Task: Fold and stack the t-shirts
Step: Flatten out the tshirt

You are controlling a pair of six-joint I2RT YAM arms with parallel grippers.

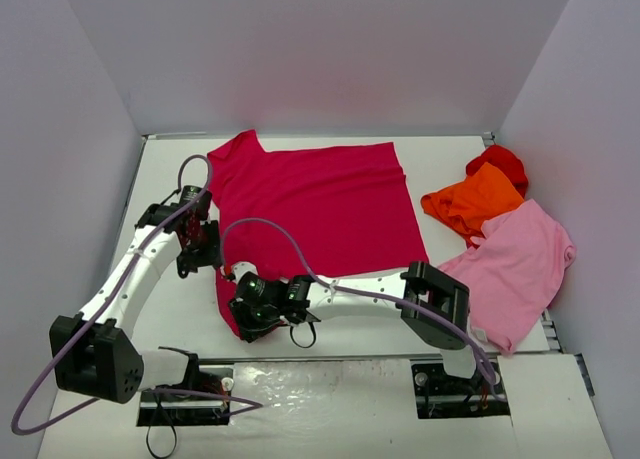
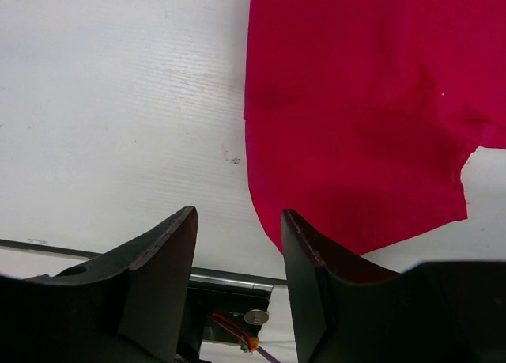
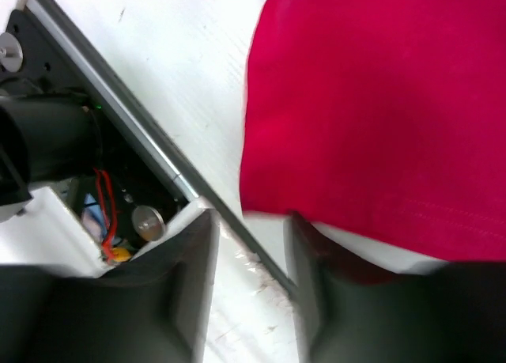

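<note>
The crimson t-shirt lies spread flat across the middle of the table, its near-left corner flat under the right arm. My left gripper hovers just left of the shirt's left edge. In the left wrist view it is open with bare table and the cloth's edge between the fingers, and the crimson cloth lies to the right. My right gripper is at the shirt's near-left corner. In the blurred right wrist view it is open and empty, the shirt's hem just beyond the right finger.
An orange shirt, a bright red one and a light pink one lie crumpled at the right. Grey walls enclose the white table. A metal rail and arm mounts run along the near edge.
</note>
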